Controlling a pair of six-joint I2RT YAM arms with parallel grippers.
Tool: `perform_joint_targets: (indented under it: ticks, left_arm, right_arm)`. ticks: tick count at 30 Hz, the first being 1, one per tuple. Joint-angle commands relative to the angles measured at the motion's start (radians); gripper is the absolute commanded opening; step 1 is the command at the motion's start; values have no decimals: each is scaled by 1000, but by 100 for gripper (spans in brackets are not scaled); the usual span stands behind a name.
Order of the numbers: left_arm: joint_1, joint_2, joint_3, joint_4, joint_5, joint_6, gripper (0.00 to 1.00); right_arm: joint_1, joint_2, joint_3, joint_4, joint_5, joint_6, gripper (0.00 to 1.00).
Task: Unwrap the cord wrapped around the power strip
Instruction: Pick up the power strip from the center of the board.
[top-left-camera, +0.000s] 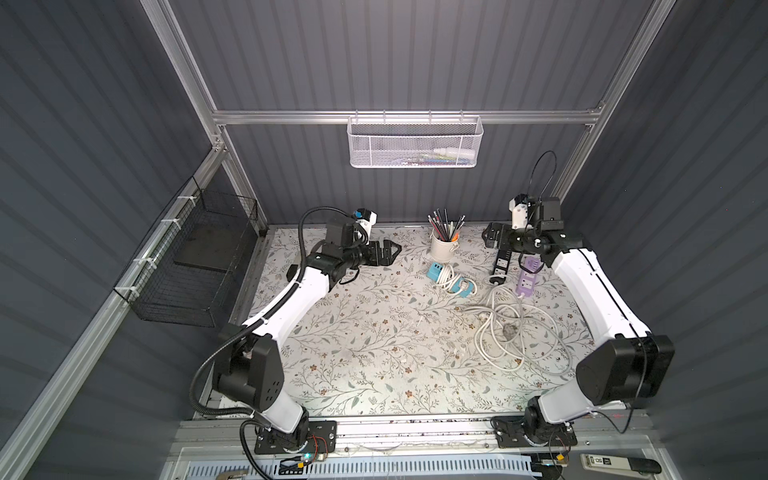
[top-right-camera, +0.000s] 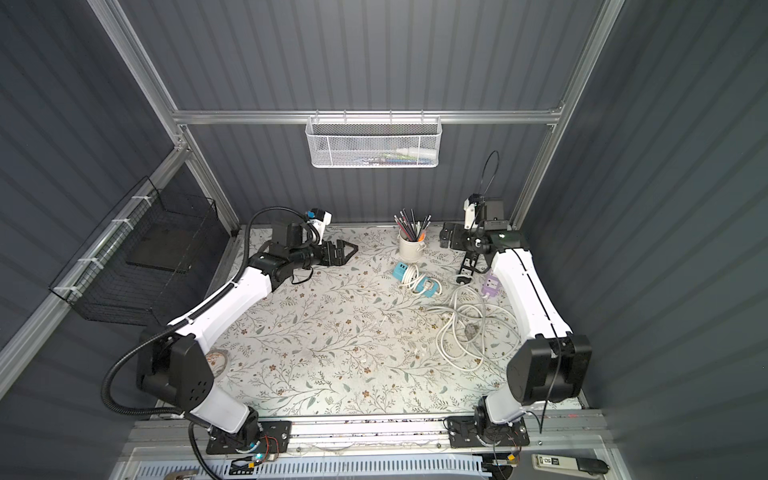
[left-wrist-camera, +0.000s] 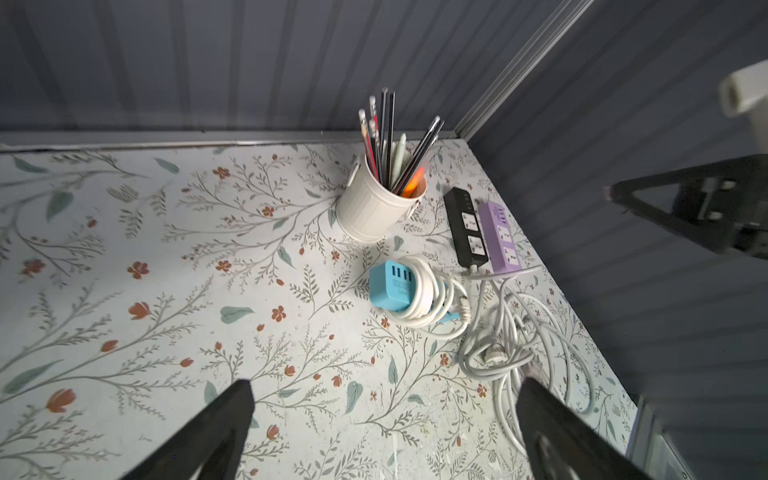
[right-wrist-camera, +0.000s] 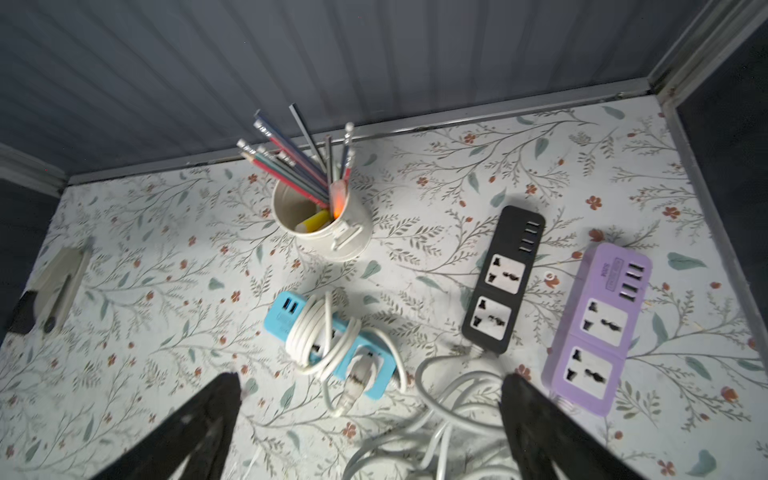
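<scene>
The left claw (top-left-camera: 395, 254) hangs spread wide, empty. Well off to its right lies the blue power strip (right-wrist-camera: 282, 320), white cord (right-wrist-camera: 307, 332) wound round it, nearer the right claw (right-wrist-camera: 374, 380), which also gapes, holding nothing. Beside that claw lie a black strip (right-wrist-camera: 503, 282) and a purple strip (right-wrist-camera: 598, 328); which of the loose cords (top-left-camera: 503, 328) belongs to which, I can't tell.

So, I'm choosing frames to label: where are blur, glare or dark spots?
In both top views the table is brightly lit mid-surface, walls dark; left wrist view shows the blue power strip sharp; right wrist view is slightly soft, and the orange marker in the cup glows overexposed.
</scene>
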Motion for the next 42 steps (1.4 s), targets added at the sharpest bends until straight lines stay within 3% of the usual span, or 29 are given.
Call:
perform_joint_targets:
  ticks: [1, 10, 19, 24, 28, 38, 42]
  left_arm:
    - [-19, 60, -4, 68, 63, -53, 100]
    - [-95, 324, 112, 163, 127, -127, 100]
    - [-105, 523, 186, 341, 189, -245, 99]
    - [-105, 594, 188, 464, 188, -304, 98]
    - [-109, 661, 215, 567, 225, -387, 90]
    - [-138, 739, 303, 546, 257, -383, 86]
    - [-145, 752, 313, 543, 260, -383, 78]
  right_arm:
    - [30, -75, -65, 6, -10, -14, 99]
    - [85, -255, -151, -16, -35, 4, 99]
    - [105, -315, -160, -39, -48, 6, 99]
    - [113, -323, -160, -40, -55, 12, 99]
    - [119, -323, -161, -39, -55, 14, 99]
    - [121, -324, -171, -40, -45, 16, 99]
    - [122, -323, -175, -35, -48, 20, 99]
